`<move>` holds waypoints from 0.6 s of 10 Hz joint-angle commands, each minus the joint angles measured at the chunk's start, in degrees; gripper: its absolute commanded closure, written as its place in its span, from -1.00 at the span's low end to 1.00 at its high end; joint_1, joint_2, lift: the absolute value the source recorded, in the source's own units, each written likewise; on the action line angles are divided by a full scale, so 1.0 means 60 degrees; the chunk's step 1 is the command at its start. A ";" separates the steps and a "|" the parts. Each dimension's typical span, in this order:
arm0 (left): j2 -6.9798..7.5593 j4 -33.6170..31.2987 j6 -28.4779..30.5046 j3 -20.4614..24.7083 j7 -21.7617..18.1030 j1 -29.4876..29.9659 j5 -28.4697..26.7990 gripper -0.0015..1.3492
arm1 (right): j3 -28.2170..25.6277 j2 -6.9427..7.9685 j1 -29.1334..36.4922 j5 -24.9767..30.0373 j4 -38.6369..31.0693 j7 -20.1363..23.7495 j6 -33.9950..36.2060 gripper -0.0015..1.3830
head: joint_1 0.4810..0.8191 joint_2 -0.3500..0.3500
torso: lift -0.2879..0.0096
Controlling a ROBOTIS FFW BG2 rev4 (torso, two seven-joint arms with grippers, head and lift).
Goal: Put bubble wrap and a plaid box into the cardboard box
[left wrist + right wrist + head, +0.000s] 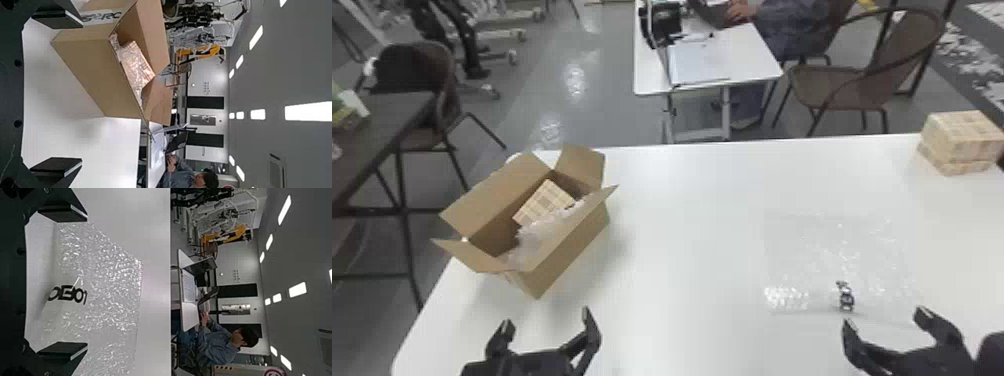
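Observation:
Near the front edge, left of centre, my left gripper is open in front of the cardboard box; its fingers stand wide apart around nothing in the left wrist view. The open-flapped box holds a plaid box with bubble wrap beside it on the near side. Another sheet of bubble wrap lies flat on the table at the right. My right gripper is open at that sheet's near edge; the right wrist view has the gripper spread with the sheet beyond it.
Two stacked plaid boxes stand at the white table's far right corner. Beyond the table are a smaller desk with a seated person, and chairs. A dark table is off to the left.

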 commanded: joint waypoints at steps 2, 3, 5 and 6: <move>-0.0025 -0.0190 0.0079 0.0060 0.0000 0.0484 -0.0115 -0.88 | -0.0371 0.0013 0.0811 0.0195 -0.0532 0.0068 0.0160 -0.79 | 0.27 0.37 | 0.20; -0.0127 -0.0234 -0.0024 0.0104 0.0000 0.0616 -0.0218 -0.88 | -0.0386 0.0013 0.0884 0.0181 -0.0546 0.0068 0.0102 -0.79 | 0.27 0.35 | 0.20; -0.0226 -0.0248 -0.0038 0.0163 0.0000 0.0675 -0.0291 -0.87 | -0.0386 0.0130 0.0870 0.0225 -0.0488 0.0083 -0.0016 -0.79 | 0.27 0.34 | 0.20; -0.0226 -0.0248 -0.0068 0.0163 0.0000 0.0660 -0.0306 -0.87 | -0.0386 0.0130 0.0840 0.0239 -0.0473 0.0112 -0.0045 -0.79 | 0.27 0.36 | 0.20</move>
